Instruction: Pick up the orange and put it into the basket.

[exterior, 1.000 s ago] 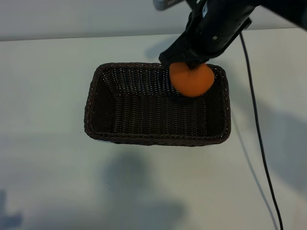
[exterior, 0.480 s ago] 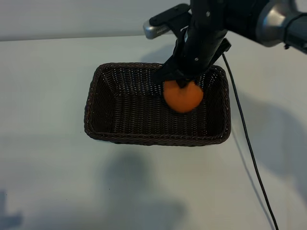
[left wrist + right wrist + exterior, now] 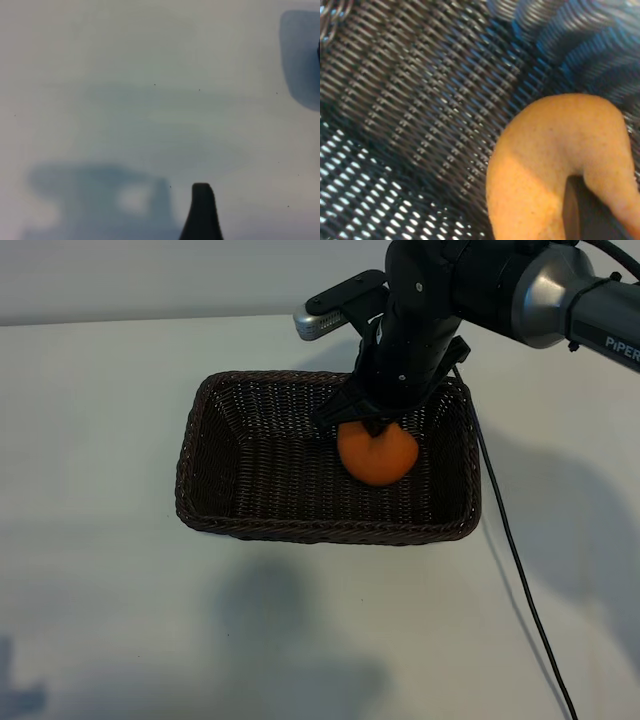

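From outside, the right gripper [image 3: 372, 432] has sunk into the basket [image 3: 205, 455], fingers clamped on the orange [image 3: 377, 454] low at its right end, nearly ready for release; its wrist camera shows wicker close behind the orange [image 3: 555, 165]; the left gripper [image 3: 201, 210] idles open over bare table [image 3: 150, 75].

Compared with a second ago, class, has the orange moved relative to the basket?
Yes. The orange, held by the right gripper, has come away from the basket's far rim, lower and toward its middle.

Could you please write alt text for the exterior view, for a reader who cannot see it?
The right gripper, shut on the orange, holds it inside the right half of the dark wicker basket on a white table.
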Motion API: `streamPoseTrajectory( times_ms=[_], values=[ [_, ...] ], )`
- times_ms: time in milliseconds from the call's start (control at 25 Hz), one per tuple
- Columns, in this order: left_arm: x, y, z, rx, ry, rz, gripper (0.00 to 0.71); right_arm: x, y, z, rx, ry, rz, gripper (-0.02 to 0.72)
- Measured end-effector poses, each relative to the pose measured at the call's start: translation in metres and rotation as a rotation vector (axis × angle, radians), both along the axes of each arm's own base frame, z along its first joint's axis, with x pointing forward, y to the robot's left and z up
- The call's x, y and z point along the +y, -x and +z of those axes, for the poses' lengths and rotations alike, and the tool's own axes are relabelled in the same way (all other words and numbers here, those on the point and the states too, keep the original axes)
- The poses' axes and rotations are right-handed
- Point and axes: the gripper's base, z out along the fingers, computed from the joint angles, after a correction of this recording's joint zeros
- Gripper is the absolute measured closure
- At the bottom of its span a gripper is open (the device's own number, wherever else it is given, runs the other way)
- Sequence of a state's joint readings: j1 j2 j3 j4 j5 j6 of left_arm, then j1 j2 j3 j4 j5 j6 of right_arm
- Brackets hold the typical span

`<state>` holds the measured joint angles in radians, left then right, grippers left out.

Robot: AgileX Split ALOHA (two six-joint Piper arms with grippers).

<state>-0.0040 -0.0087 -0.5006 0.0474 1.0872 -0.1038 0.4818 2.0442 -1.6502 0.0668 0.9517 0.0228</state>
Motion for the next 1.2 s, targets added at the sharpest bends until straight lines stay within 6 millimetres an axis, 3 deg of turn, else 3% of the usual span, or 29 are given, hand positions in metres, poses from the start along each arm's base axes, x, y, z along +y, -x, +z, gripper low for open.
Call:
streamPoseTrajectory(
  times_ms=[200,480,560,1000,1200],
  values=[
    [0.000,0.000,0.000,0.000,0.000,0.000,0.140,0.002,0.001,0.000,0.009,-0.020,0.004,0.525],
    [0.000,0.000,0.000,0.000,0.000,0.000,0.140,0.002,0.001,0.001,0.007,-0.024,0.004,0.162],
    [0.000,0.000,0.000,0.000,0.000,0.000,0.140,0.002,0.000,0.001,0.006,-0.024,0.004,0.101],
    [0.000,0.000,0.000,0.000,0.000,0.000,0.140,-0.001,-0.001,0.002,0.006,-0.026,-0.028,0.103],
    [0.000,0.000,0.000,0.000,0.000,0.000,0.140,-0.023,-0.008,0.015,-0.024,-0.031,-0.080,0.105]
  ],
)
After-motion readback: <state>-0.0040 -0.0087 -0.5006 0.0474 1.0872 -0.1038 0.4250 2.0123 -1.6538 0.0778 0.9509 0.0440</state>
